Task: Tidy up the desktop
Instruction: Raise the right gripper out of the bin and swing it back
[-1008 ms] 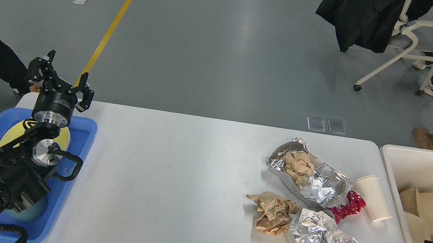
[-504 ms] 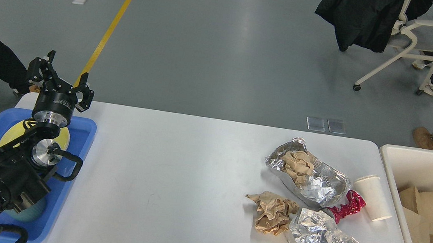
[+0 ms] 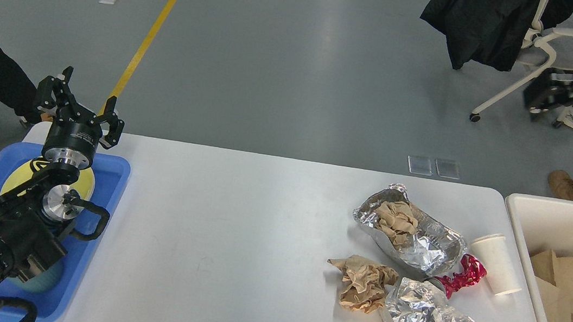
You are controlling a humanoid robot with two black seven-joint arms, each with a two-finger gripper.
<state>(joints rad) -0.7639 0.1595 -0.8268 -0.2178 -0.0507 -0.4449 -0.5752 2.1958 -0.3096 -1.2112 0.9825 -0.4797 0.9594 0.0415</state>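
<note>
Several light, crushable scraps lay by the right edge of the stiff, smooth table [image 3: 235, 220]: a foil tray [image 3: 418, 243], paper wad [image 3: 361, 285] and cup [image 3: 495, 263], each probably best pinched at a raised fold. The left gripper [image 3: 84, 98] hovered spread open at the far-left corner; the right gripper [image 3: 540, 96] was too blurred to tell.

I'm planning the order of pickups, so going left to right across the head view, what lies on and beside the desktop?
Blue tray → left gripper above its far end → bare desktop → crumpled brown paper → foil container holding paper → white paper cup → cream bin.
</note>
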